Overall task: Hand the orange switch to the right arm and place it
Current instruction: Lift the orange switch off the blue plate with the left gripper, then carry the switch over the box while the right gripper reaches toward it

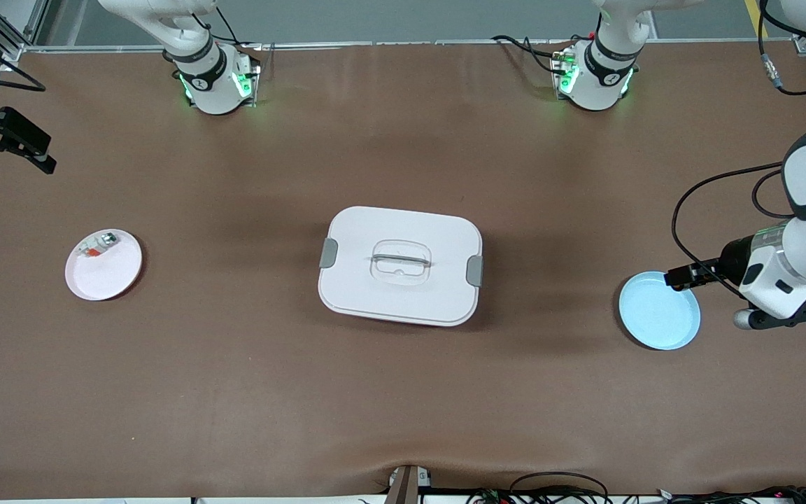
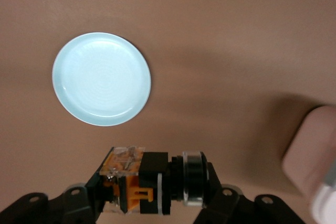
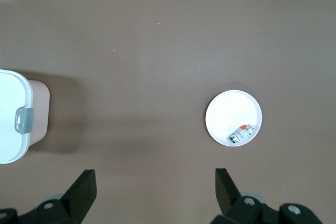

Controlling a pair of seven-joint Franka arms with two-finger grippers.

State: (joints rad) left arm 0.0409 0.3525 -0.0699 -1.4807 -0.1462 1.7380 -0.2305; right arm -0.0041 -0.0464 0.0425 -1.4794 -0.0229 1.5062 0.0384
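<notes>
Arms stand at a brown table, 2 of them, based along the table's farther edge. The left arm bends down at its own end of the table, its wrist pointing nearly straight down, and the left gripper (image 2: 149,195) hangs in the air just beside the round pale blue plate (image 1: 659,310). Its black fingers (image 2: 79,198) are clenched on the orange switch (image 2: 152,182), a tiny black push-button part with an orange body band and a clear block at 1 end. The switch lies crosswise between the fingers, its round cap end pressed against 1 of them.

The right arm waits at its own end of the table, with the right gripper (image 3: 155,187) up in the air, fingers spread wide and holding nothing. Below it sits a round white plate (image 1: 112,273) carrying a small white-and-silver part with a red-orange bit (image 1: 97,245). A white rectangular lidded box with grey side latches (image 1: 400,264) rests at the table's middle, between the 2 plates.
</notes>
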